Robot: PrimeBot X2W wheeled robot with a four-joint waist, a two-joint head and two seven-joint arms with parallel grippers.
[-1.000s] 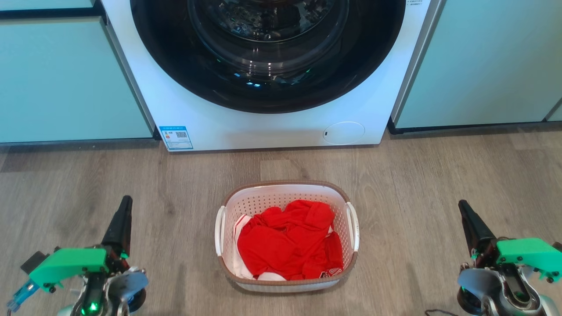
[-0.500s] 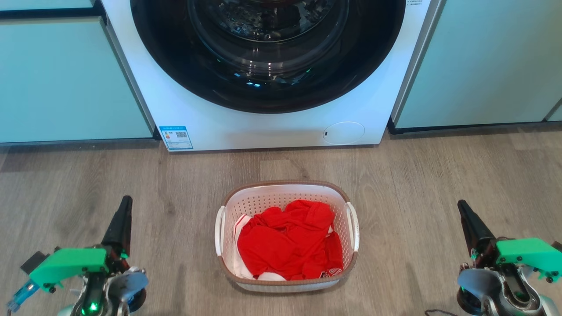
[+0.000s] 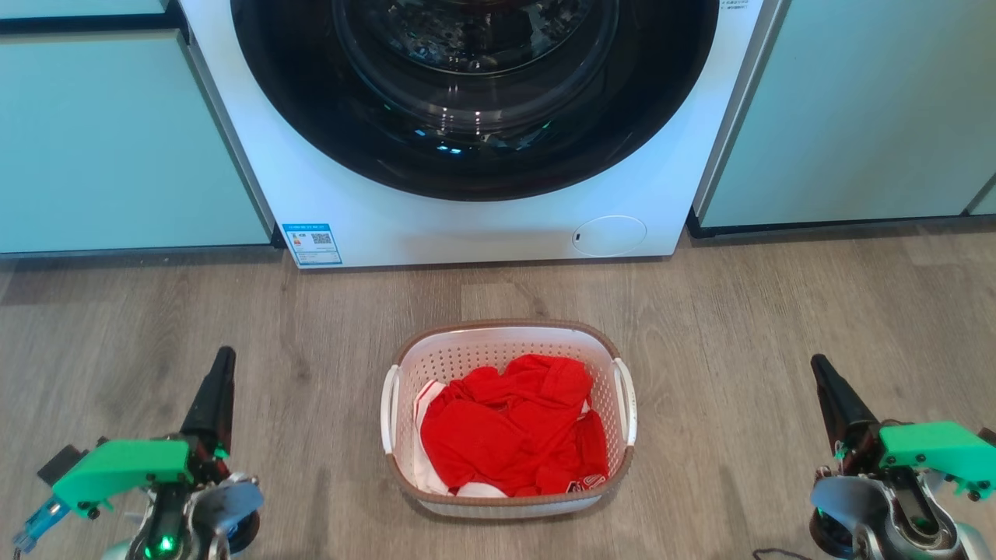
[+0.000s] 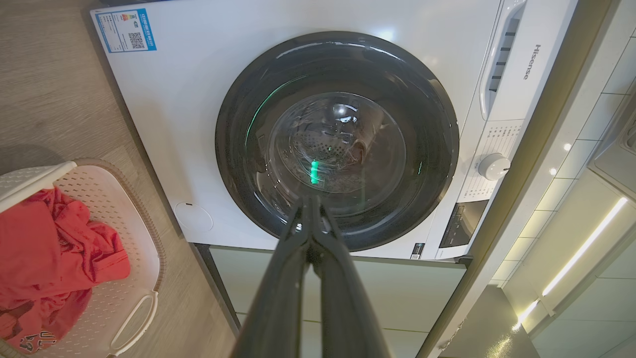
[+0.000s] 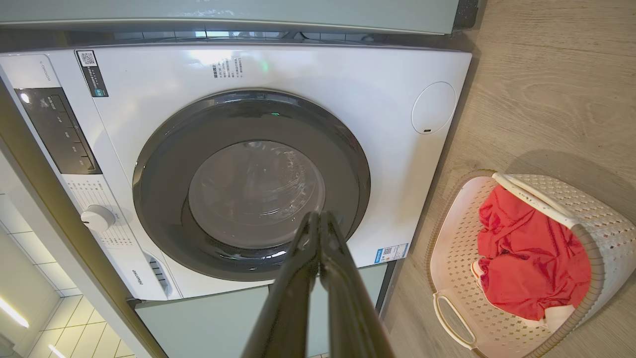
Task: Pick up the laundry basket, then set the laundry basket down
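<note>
The laundry basket (image 3: 475,354) sat on the wood-look floor (image 3: 739,311), centred in front of me in the head view. It was a white perforated tub with a brown woven-look rim. It had a white left handle (image 3: 387,408) and a white right handle (image 3: 626,404) on its short sides. A crumpled red garment (image 3: 510,435) filled most of it, with bits of white cloth (image 3: 476,490) showing at the garment's left and near edges.

Beyond the basket, across a strip of floor, stood a white front-loading washing machine (image 3: 389,210). It had a dark round glass door (image 3: 475,93), a blue label (image 3: 312,243) at its lower left corner and a round cover (image 3: 609,235) at its lower right. Pale green cabinet fronts (image 3: 117,140) flanked the machine on both sides.

My left gripper (image 3: 223,359) hung low to the left of the basket, well apart from it. My right gripper (image 3: 819,364) hung the same way on the right. Bare floor lay between each gripper and the nearer handle. Both pairs of jaws were pressed together on nothing, dark fingers pointing toward the machine. In each wrist view my fingers met at their tips in front of the door glass, with the basket off to one side.
</note>
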